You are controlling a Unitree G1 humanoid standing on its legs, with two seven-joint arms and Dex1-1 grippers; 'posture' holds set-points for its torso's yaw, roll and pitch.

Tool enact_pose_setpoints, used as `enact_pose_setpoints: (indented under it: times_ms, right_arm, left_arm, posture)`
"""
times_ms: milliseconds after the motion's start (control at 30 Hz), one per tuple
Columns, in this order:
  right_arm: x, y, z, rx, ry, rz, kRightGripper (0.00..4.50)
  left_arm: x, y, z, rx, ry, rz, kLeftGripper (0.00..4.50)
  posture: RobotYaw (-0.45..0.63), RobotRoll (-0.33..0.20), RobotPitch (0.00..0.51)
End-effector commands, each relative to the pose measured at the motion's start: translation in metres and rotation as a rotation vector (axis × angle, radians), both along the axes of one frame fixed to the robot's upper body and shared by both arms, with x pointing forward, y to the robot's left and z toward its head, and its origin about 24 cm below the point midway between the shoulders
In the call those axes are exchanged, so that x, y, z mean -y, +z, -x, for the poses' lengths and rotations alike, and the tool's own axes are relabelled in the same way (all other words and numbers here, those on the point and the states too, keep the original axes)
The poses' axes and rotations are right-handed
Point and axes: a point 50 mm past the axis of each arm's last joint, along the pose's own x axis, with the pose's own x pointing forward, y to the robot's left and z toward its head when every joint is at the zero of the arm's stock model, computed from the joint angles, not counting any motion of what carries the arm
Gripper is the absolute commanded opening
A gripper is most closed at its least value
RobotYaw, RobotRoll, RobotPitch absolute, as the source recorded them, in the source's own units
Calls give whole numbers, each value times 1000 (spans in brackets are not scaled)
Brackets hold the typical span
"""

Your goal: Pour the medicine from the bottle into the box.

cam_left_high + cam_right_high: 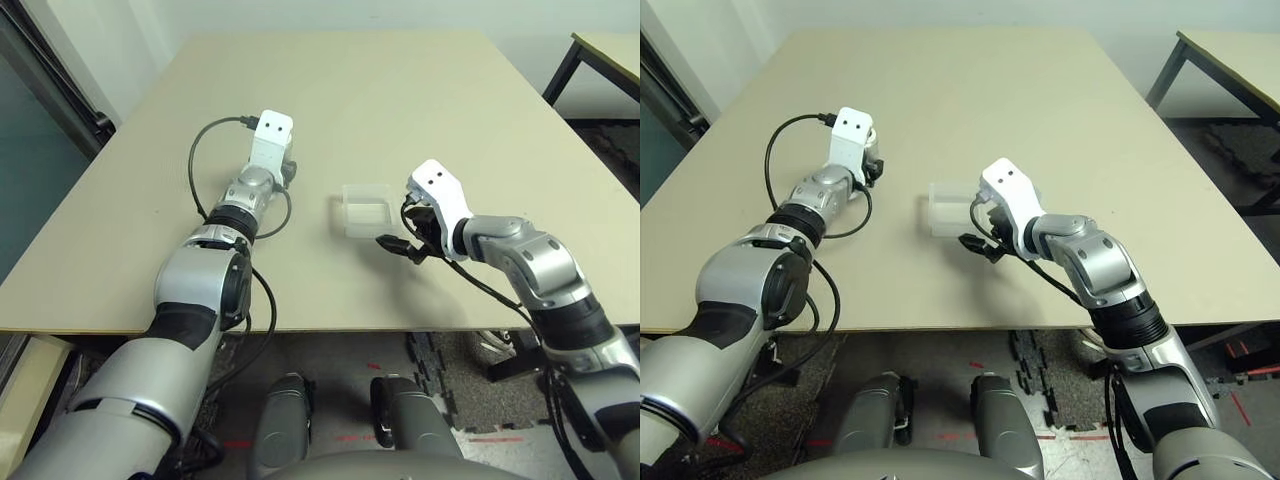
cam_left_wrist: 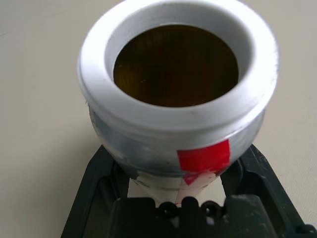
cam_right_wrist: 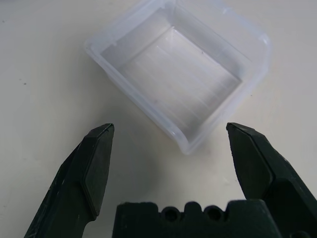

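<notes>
Bottle (image 2: pixel 176 99) clamped in the left gripper (image 2: pixel 178 171) shows its open mouth up close; right gripper (image 3: pixel 171 163) spread before the box (image 3: pixel 178 74).

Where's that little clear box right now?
The box sits on the table between the two arms, just ahead of the open right gripper, which isn't touching it.

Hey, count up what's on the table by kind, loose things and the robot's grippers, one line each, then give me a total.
Bottles: 1, the bottle, open-mouthed, clamped in the left gripper
Boxes: 1, the clear box, on the table
Grippers: 2, the left one and the open right gripper
Total: 4
</notes>
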Motion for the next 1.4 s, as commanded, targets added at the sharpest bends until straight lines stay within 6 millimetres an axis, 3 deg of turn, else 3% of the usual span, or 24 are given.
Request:
enact_pose_setpoints:
  times_ms: [33, 267, 333, 400, 467, 567, 733, 833, 1067, 1133, 1367, 1400]
  right_arm:
    - [1, 0, 0, -2, 0, 6, 4500]
    - [0, 1, 0, 2, -4, 2, 4500]
    - [-1, 1, 0, 3, -4, -3, 4500]
    - [-2, 1, -1, 5, -5, -6, 4500]
    - [-3, 1, 0, 5, -6, -10, 4500]
    - [-7, 0, 1, 8, -13, -28, 4500]
    - [-11, -1, 2, 9, -28, -51, 4500]
    - [-12, -1, 3, 9, -35, -58, 4500]
    - [-12, -1, 3, 10, -39, -58, 4500]
    - [-13, -1, 2, 10, -36, -58, 4500]
    - [-14, 0, 0, 12, -26, -57, 4500]
    - [-14, 0, 0, 12, -25, -56, 4500]
  left_arm:
    - [-1, 14, -4, 63, -21, -83, 2719]
    - [35, 91, -15, 430, -315, -760, 2718]
    - [57, 109, -13, 594, -435, -1189, 2718]
    - [71, 111, -10, 689, -541, -1488, 2718]
    - [81, 106, -7, 737, -614, -1605, 2718]
    - [102, 81, 0, 848, -810, -1916, 2718]
    - [114, 54, 8, 945, -980, -2163, 2718]
    - [118, 51, 9, 967, -1001, -2166, 2718]
    - [112, 64, 5, 915, -916, -2099, 2718]
    - [110, 67, 4, 877, -881, -2015, 2718]
    - [87, 83, -6, 580, -602, -1252, 2718]
    - [79, 86, -9, 518, -524, -1058, 2718]
  posture:
    - [-1, 0, 70]
    - [-2, 0, 66]
    - [-4, 0, 65]
    - [-9, 0, 65]
    - [-19, 0, 68]
    - [-41, 0, 72]
    - [-70, 0, 79]
    - [-78, 0, 82]
    - [-66, 0, 83]
    - [-54, 0, 83]
    - [-35, 0, 83]
    - [-32, 0, 82]
